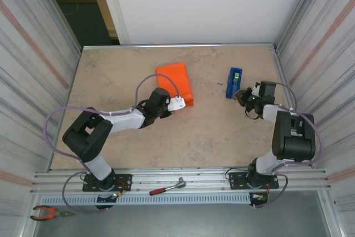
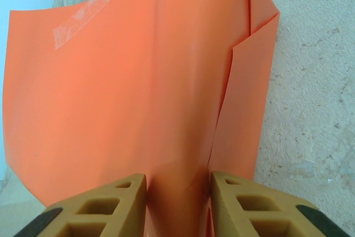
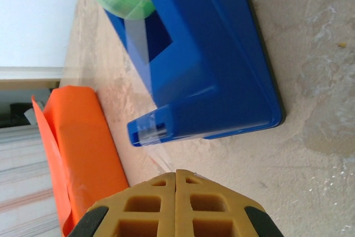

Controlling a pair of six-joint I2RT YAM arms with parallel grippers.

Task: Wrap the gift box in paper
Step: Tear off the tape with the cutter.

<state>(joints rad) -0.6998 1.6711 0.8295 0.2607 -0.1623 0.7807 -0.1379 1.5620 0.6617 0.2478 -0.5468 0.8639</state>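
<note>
Meanwhile, the left gripper is pinching a fold of the orange paper (clear tape sticking to it) lying on the table, while the right gripper, fingers pressed together, is hovering beside the blue tape dispenser.

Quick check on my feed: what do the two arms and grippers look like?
The left arm and right arm are black with pale grey links, and a lilac cable loops along each. The left gripper and right gripper have tan plastic fingers with rectangular hollow pockets and black outer corners.
</note>
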